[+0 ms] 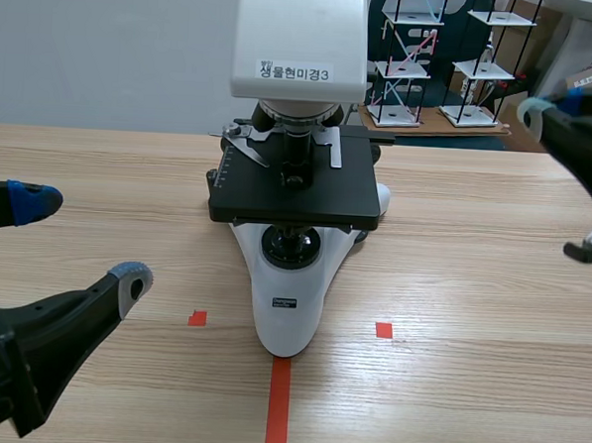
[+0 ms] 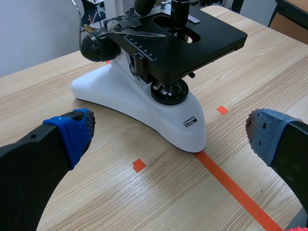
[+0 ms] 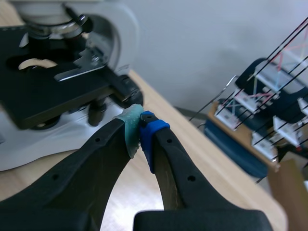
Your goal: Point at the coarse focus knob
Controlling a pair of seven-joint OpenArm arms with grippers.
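Left gripper [image 1: 82, 238] spread wide, low, short of microscope [image 1: 286, 315] base. Right gripper [image 3: 140, 126] pinched together, raised near table [image 1: 471, 290] edge, apart from coarse focus knob [image 3: 126, 91].

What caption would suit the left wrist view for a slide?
Open left gripper before the microscope on the wooden table.

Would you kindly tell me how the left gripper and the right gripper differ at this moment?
The left gripper is open, fingers wide apart; the right gripper is shut, pads touching. The left gripper sits low before the microscope; the right gripper is raised beside it. Both hold nothing.
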